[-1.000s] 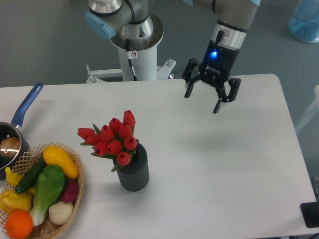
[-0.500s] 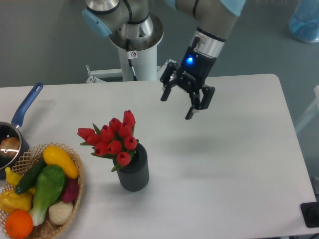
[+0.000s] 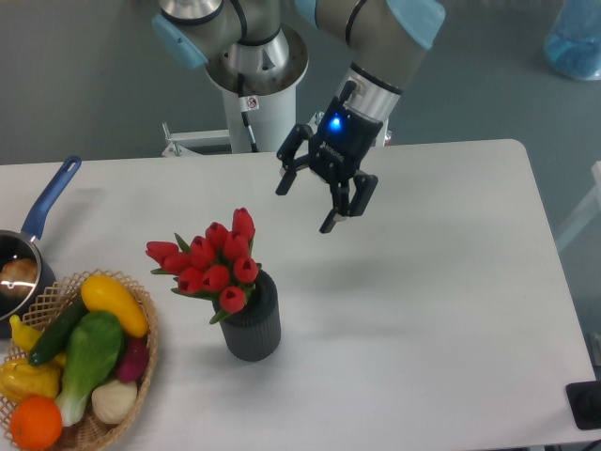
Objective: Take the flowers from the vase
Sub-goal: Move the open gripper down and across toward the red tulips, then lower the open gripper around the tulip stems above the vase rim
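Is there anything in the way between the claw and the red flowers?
No. In the camera view, only bare white table shows between the open claw and the flowers in the vase.

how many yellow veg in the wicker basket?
3: a yellow squash on top at the basket's back, a yellow pepper at its left edge, another yellow one partly under the cucumber. Others may be hidden underneath.
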`<state>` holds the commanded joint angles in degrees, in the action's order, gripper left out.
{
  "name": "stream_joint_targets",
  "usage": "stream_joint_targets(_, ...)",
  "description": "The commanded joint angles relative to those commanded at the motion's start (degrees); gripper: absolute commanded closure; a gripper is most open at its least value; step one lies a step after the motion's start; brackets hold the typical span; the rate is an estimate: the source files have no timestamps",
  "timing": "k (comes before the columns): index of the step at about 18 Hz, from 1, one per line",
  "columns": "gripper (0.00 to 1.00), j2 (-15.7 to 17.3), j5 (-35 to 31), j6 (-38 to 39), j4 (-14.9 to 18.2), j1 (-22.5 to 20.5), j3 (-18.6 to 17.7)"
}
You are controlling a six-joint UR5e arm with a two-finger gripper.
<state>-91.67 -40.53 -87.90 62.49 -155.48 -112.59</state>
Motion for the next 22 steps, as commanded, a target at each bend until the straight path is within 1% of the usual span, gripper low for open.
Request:
stream_joint_targets(2,0.00,-1.6,0.6,0.2,-0.5,0.4,0.0)
stream_joint_targets(5,0.00,-2.0,2.5,0.8,-0.4,1.1,0.1)
stream_joint_targets(7,0.00,-3.3,3.3,1.1,-0.5,1.3,0.4)
stream_joint_targets(12,0.00,-3.6,4.1,2.3,-0.8,1.7,0.7)
stream_joint_targets(16,0.00,-5.0,4.6,4.2,-4.1,2.1,0.8)
stream_joint_targets(19,0.00,-6.4,4.5,4.2,-6.7,2.4,1.2)
stream_joint_targets(22,0.00,-7.6,4.5,4.3,-8.5,4.0,1.8)
